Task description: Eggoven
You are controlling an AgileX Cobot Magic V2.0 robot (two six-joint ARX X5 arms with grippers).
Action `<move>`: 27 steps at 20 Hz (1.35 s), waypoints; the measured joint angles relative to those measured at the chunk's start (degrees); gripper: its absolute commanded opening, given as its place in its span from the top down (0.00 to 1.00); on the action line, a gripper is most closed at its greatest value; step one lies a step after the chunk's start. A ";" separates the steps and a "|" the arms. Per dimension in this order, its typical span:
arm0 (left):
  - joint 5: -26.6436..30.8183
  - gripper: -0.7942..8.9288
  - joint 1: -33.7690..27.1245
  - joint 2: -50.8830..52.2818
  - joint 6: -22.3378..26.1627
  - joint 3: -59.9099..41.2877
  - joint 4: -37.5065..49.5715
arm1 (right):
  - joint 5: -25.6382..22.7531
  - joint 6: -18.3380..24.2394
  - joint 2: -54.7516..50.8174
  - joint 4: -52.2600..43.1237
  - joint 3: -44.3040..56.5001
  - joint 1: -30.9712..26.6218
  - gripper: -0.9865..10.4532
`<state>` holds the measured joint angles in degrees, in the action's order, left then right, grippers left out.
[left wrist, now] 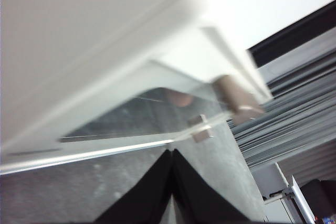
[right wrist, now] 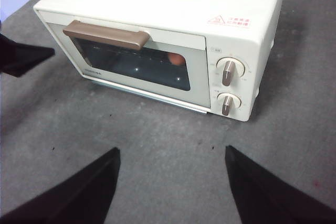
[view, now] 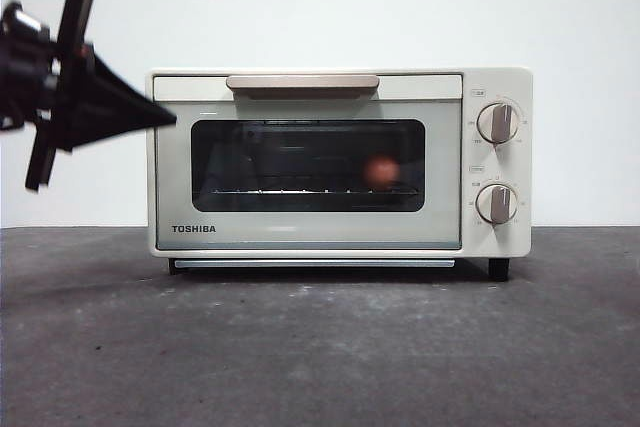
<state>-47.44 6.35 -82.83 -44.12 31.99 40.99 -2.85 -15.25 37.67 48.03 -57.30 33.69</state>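
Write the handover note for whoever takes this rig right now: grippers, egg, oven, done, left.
Left gripper: jaws shut, empty, beside the oven's door at its left edge, not touching the handle.
Right gripper: jaws open, empty, held back above the table, facing the oven's front.
Egg: inside the oven on the rack, toward the side with the knobs, seen through the glass.
Done: egg is in, door is closed.
Left: probably pull the left arm clear and close the right gripper; knobs look untouched.

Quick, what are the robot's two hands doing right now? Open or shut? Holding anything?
Left gripper: shut, holding nothing, just beside the oven's left side.
Right gripper: open, empty, hanging back above the table in front of the oven.
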 measured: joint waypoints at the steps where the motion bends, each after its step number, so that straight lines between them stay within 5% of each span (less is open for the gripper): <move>1: 0.13 0.91 0.24 2.08 0.46 0.00 -2.08 | 0.13 0.00 0.13 0.39 0.00 0.00 0.65; 7: 7.52 0.91 2.36 16.81 7.93 0.00 -21.40 | 2.82 0.00 1.38 -0.11 0.17 0.00 0.65; 14: 17.59 0.91 4.72 35.15 18.34 0.13 -44.00 | 4.61 0.28 -0.13 -12.87 7.58 0.04 0.67; 22: 26.34 0.91 5.07 50.66 24.90 0.31 -58.34 | 4.66 0.50 -5.51 -31.89 24.68 0.17 0.74; 27: 28.61 0.91 5.09 54.73 27.80 0.33 -64.46 | 4.17 1.60 -8.26 -39.69 33.14 0.17 0.89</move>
<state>-18.83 11.44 -28.10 -16.32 32.32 -23.46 1.32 -13.65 29.41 8.34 -24.16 33.87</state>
